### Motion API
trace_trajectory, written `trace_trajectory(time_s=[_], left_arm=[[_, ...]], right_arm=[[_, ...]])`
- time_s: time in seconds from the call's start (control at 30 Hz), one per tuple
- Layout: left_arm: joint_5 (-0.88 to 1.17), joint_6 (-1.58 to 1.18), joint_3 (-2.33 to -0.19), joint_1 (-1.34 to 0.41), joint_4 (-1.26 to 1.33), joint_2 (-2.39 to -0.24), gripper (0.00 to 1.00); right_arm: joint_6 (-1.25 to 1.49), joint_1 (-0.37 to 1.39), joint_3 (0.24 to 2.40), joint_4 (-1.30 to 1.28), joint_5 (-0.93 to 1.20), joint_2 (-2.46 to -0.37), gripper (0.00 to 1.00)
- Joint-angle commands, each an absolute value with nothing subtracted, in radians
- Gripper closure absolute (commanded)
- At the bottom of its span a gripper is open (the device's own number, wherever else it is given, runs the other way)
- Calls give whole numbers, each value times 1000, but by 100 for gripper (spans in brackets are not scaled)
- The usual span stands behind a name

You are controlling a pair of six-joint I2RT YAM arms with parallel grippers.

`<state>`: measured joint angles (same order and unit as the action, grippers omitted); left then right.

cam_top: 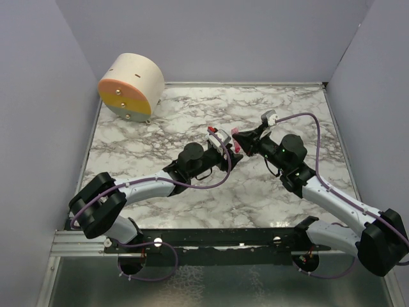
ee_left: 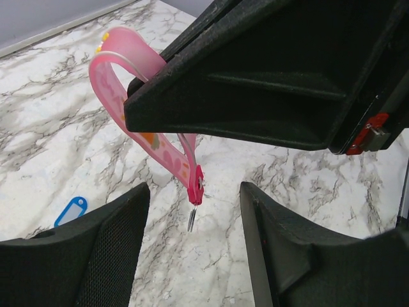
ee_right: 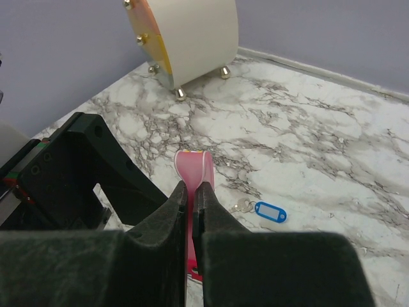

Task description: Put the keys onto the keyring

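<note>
My right gripper (ee_right: 190, 192) is shut on the pink keyring strap, a slim pink-red piece that curves up out of the jaws. In the left wrist view the pink keyring strap hangs from the right gripper's black fingers (ee_left: 275, 77), its red end and grey metal ring pointing down above the marble. My left gripper (ee_left: 195, 256) is open and empty, with a finger on either side just below that ring. The blue tag (ee_right: 270, 212) lies flat on the table with its small metal ring (ee_right: 243, 206) beside it. The tag also shows in the left wrist view (ee_left: 71, 210). In the top view both grippers meet mid-table, right (cam_top: 238, 137) and left (cam_top: 227, 148), and the tag is hidden.
A round cream drum (cam_top: 131, 86) with an orange and yellow face stands at the back left, also seen in the right wrist view (ee_right: 192, 38). Purple walls (cam_top: 38, 96) enclose the marble table (cam_top: 179, 115) on three sides.
</note>
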<state>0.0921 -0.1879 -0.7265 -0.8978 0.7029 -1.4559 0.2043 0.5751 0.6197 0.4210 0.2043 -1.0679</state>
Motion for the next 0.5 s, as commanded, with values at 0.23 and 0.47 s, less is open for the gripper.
trace_trajectory(time_s=[0.23, 0.47], left_arm=[[135, -199, -735, -883, 737, -1480, 46], [141, -205, -737, -879, 739, -1486, 53]], right_arm=[[192, 581, 650, 415, 235, -1062, 99], [193, 580, 651, 414, 236, -1062, 99]])
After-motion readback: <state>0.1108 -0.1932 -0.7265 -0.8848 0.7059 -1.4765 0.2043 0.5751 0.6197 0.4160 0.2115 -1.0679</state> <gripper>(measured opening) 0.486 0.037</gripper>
